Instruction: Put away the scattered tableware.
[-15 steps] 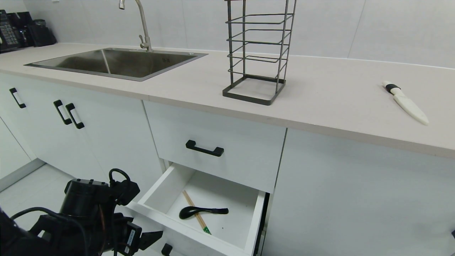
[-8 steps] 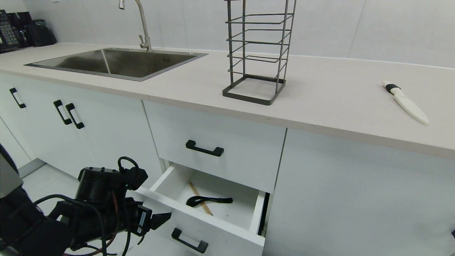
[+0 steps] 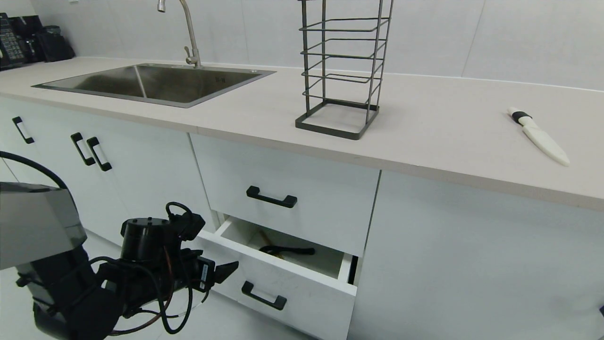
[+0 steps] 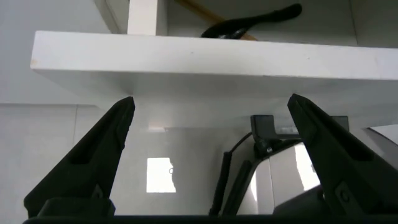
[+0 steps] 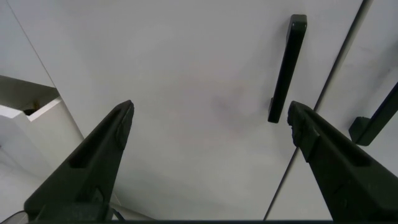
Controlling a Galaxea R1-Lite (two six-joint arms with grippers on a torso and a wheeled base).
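The lower white drawer [image 3: 302, 289] stands partly open under the counter. Inside lie a black spoon [image 3: 289, 250] and wooden chopsticks [image 3: 265, 236], also seen past the drawer's front edge as the spoon [image 4: 249, 23] and chopsticks [image 4: 200, 9]. My left gripper [image 3: 222, 274] is open, right at the left end of the drawer front [image 4: 205, 62], with its fingers spread against it [image 4: 211, 102]. A white knife [image 3: 539, 137] with a black band lies on the counter at the far right. My right gripper [image 5: 211, 111] is open, empty, facing a white cabinet door with a black handle [image 5: 287, 68].
A dark wire rack [image 3: 340, 71] stands mid-counter, with a steel sink [image 3: 151, 82] and tap to its left. An upper drawer with a black handle [image 3: 271, 197] is closed above the open one. Cabinet doors with black handles [image 3: 92, 152] line the left.
The lower drawer has slid inward, from wide open to a narrow gap. My left arm has moved forward with its front. The spoon and chopsticks are now half hidden under the upper drawer.
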